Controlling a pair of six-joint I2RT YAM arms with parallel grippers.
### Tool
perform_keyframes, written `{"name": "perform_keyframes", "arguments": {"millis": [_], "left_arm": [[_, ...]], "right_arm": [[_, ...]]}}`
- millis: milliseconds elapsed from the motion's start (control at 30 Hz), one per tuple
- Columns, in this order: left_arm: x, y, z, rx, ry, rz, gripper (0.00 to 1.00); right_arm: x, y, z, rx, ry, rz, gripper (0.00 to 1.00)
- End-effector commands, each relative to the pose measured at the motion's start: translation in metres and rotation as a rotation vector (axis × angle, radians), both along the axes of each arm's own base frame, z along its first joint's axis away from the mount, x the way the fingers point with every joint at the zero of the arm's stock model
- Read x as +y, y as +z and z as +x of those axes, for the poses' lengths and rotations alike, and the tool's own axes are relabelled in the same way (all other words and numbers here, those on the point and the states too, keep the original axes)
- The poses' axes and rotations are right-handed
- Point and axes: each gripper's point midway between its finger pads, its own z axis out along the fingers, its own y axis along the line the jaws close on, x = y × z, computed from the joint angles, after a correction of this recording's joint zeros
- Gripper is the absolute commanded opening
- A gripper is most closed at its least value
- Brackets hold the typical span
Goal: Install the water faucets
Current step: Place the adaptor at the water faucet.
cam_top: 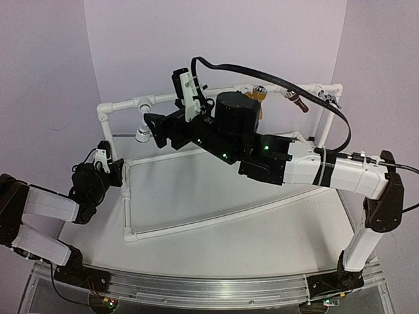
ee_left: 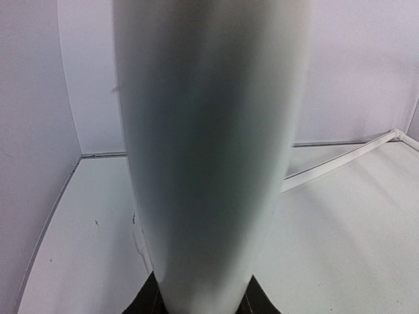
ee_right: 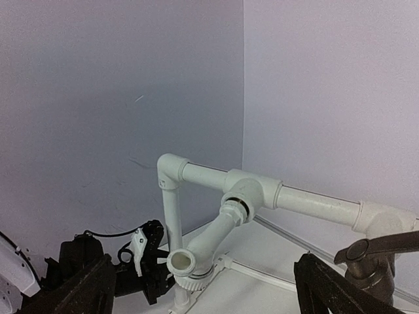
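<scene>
The white faucet hangs screwed into a tee on the top rail of the white pipe frame, its round toothed end pointing down. It also shows in the top view. My right gripper is open, a finger on each side of the faucet and not touching it; in the top view the gripper sits just right of it. A dark faucet with a thin lever stands on the rail to the right. My left gripper is shut on the frame's left post.
A gold-yellow tap, a brown tap and a small grey one sit on the rail's right part. The frame's base rails lie on the table. Walls close in behind and on the left.
</scene>
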Motion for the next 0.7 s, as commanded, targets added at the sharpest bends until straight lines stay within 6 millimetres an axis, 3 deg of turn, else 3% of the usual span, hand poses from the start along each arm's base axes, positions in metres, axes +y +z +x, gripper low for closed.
{"name": "perform_keyframes", "arguments": {"millis": [0,267,400,667], "left_arm": [[-0.049,0.009,-0.009,0.008,-0.225,-0.048,0.00],[-0.049,0.010,-0.010,0.007,-0.229,-0.050,0.00],[-0.049,0.011,-0.010,0.001,-0.228,-0.051,0.00],[-0.049,0.011,-0.010,0.000,-0.227,-0.053,0.00]], "right_arm": [[0.017,0.005,0.002,0.027,-0.037,0.046,0.92],[0.046,-0.006,0.020,0.092,-0.190,0.217,0.75],[0.041,-0.014,0.036,0.113,-0.307,0.262,0.67],[0.043,-0.014,0.047,0.167,-0.353,0.421,0.25]]}}
